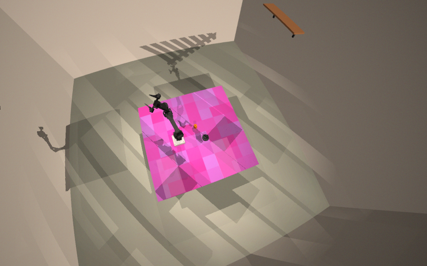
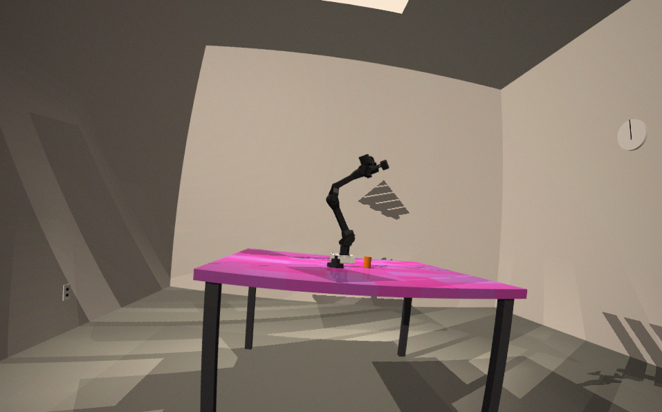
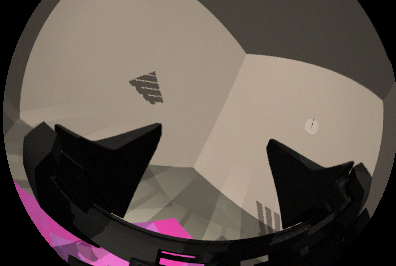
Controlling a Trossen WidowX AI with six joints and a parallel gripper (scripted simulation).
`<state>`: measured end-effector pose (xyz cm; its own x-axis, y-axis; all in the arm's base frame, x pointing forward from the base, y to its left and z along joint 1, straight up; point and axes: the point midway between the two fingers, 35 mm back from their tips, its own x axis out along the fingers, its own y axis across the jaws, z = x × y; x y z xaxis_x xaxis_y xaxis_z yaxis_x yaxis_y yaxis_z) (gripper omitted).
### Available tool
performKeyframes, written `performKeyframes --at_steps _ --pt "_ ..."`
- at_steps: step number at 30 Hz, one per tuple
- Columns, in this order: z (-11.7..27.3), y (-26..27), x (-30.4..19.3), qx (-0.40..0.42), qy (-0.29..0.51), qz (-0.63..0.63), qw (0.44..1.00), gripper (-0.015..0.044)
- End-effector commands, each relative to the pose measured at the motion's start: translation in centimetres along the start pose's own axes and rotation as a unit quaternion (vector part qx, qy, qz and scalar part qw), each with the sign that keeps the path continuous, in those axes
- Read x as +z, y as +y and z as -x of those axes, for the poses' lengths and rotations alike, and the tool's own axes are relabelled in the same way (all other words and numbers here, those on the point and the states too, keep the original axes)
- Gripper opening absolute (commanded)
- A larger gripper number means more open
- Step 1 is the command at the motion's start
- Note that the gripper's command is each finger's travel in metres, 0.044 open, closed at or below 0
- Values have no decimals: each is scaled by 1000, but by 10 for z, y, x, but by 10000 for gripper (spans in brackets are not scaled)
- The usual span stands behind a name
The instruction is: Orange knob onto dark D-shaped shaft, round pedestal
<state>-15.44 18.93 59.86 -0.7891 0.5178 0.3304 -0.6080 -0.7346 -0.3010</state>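
Orange knob upright on the table, off its shaft, the raised gripper well away from it.
The orange knob (image 1: pixel 195 126) (image 2: pixel 367 262) stands just beside the round pedestal (image 1: pixel 205 137) (image 2: pixel 335 265), to its right in the exterior view and a little farther back. The gripper (image 1: pixel 148 101) (image 3: pixel 217 137) hangs high at the far side, jaws wide with nothing between them. From there the knob lies low, back toward the arm's base (image 1: pixel 179 142) (image 2: pixel 346 260); its long axis is vertical, so a descent from above looks likeliest.
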Motion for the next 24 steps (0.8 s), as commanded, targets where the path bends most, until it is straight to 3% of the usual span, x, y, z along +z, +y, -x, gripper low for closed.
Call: performKeyframes --at_steps 1,8,15,24 --pt "-1 -40 -49 -72 71 -41 994 440" --pt "35 -115 -136 -222 191 -116 949 440" --pt "110 -173 -212 -372 284 -197 862 440" --pt "192 -198 -264 -491 326 -290 754 440"
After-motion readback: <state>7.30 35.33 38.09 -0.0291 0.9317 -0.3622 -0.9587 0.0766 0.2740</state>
